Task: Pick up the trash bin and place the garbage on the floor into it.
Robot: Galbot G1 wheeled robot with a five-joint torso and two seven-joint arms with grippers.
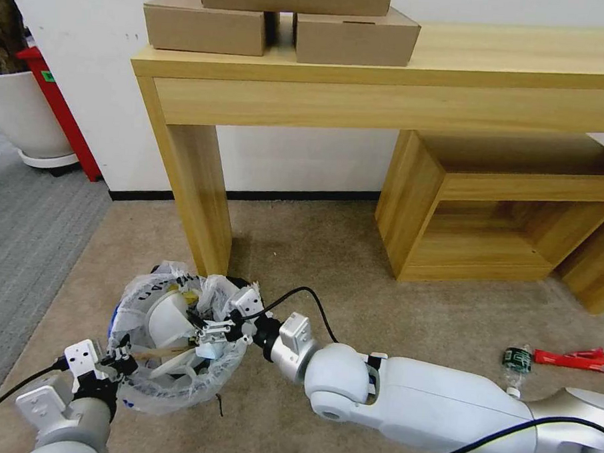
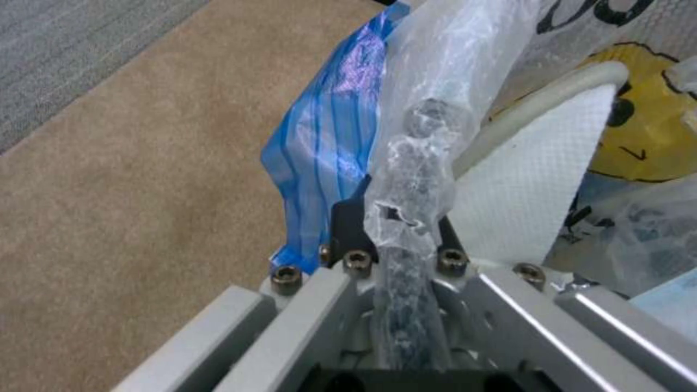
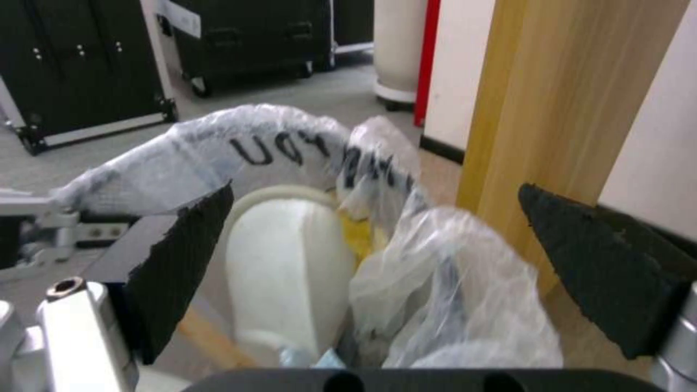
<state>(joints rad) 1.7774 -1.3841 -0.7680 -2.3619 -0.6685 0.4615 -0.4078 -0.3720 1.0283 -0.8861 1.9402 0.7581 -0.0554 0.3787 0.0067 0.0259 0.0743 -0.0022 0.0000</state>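
Here, at the lower left of the head view, the small round trash bin lined with crinkly translucent white plastic [image 1: 168, 381] sits on the beige carpet floor [image 1: 353, 269] beside the wooden worktop leg [image 1: 196, 195]. The left gripper [image 1: 119, 364] has its fingers clamped on the bin's bagged rim. The right gripper [image 1: 207, 329] hovers over the bin's mouth, fingers spread wide and empty. A long red packet [image 1: 573, 360] lies at the right.
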